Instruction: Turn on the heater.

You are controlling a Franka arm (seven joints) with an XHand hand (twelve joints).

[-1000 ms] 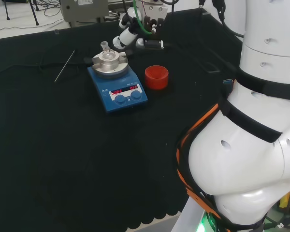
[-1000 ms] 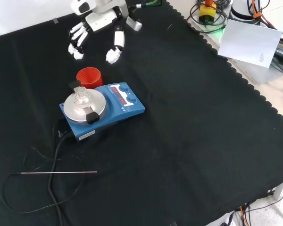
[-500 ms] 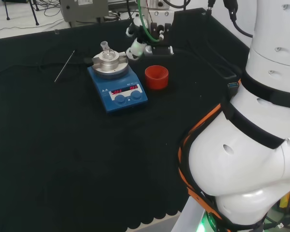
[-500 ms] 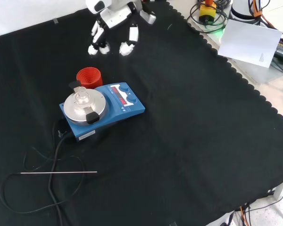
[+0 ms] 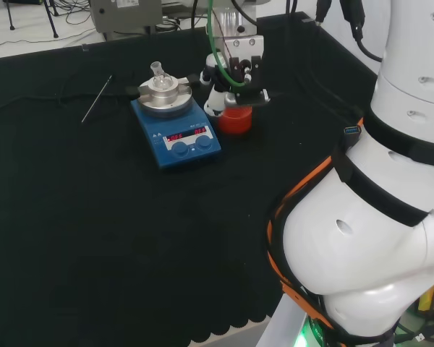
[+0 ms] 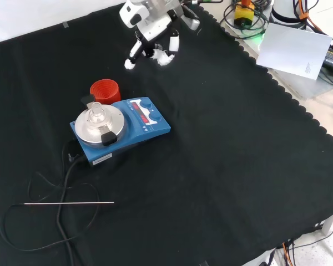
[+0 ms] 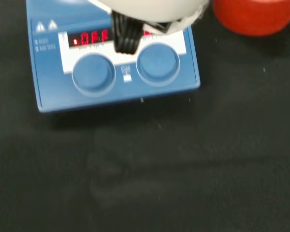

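Open black cloth covers most of the tabletop (image 5: 94, 238) in the head view, with wide bare room toward the near scalloped edge and to the left of the blue box-shaped heater with a round silver top plate (image 5: 176, 130). The heater sits in the far middle, its panel with two blue knobs and red displays facing the near edge, its long axis running from the plate down to the panel. A small clear glass flask (image 5: 158, 71) stands on the plate. Just right of the heater sits a red round plastic cup (image 5: 235, 120), and the black and white robot hand (image 5: 228, 79) hangs above the cup, fingers pointing down and relaxed, holding nothing. A thin metal rod (image 5: 98, 98) lies well to the left.

From the front view, the heater (image 6: 122, 130) lies left of centre, panel turned up and to the right, a black power cable (image 6: 44, 194) trailing down-left toward the rod (image 6: 69, 203). The cup (image 6: 105, 91) touches or nearly touches its upper side. The hand (image 6: 153, 39) is near the cloth's top edge, apart from the heater, fingers loosely spread. Bare cloth stretches right to the scalloped border.

At the wrist view, the heater's panel (image 7: 116, 72) shows both knobs, with the cup (image 7: 253, 17) beside it.
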